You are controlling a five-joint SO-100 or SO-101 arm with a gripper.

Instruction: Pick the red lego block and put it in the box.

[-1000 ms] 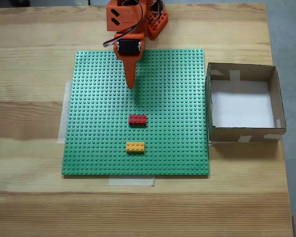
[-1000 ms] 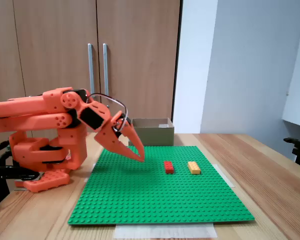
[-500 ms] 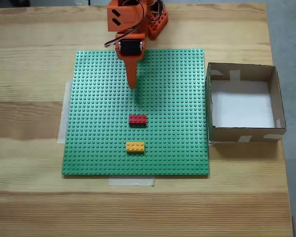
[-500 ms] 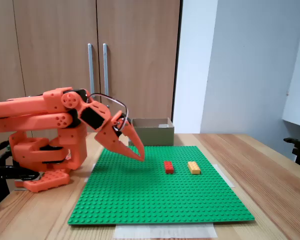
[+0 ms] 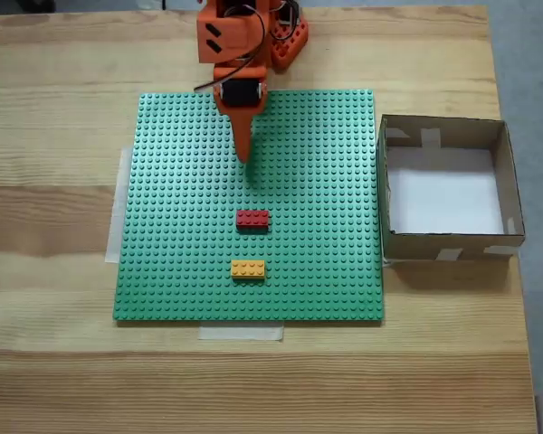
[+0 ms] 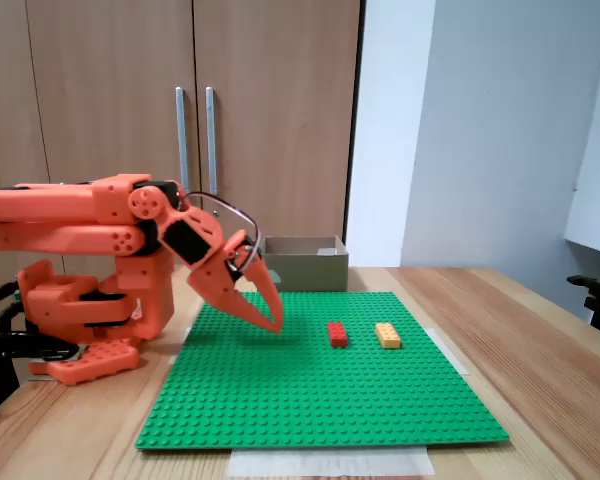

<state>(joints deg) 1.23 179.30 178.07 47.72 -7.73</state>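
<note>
A: Where is your hand (image 6: 272,322) right now?

B: In a fixed view from the side, it hangs just over the green baseplate (image 6: 320,400), tips pointing down and toward the bricks. From above, the hand (image 5: 243,155) sits over the plate's far half, near the arm's base.

A: Is it gripping anything?

B: No. Your fingers look pressed together with nothing between them.

A: And the red brick?

B: The red brick (image 5: 252,218) lies flat on the plate near its middle, apart from your hand. In the side view the red brick (image 6: 337,334) is just to the right of the fingertips, not touching.

A: What is next to it?

B: An orange brick (image 5: 248,268) lies close by, nearer the plate's front edge.

A: And the box?

B: The box (image 5: 504,185) stands on the worktop (image 5: 54,362), touching the plate's right edge in the overhead view, its white floor bare.
</note>
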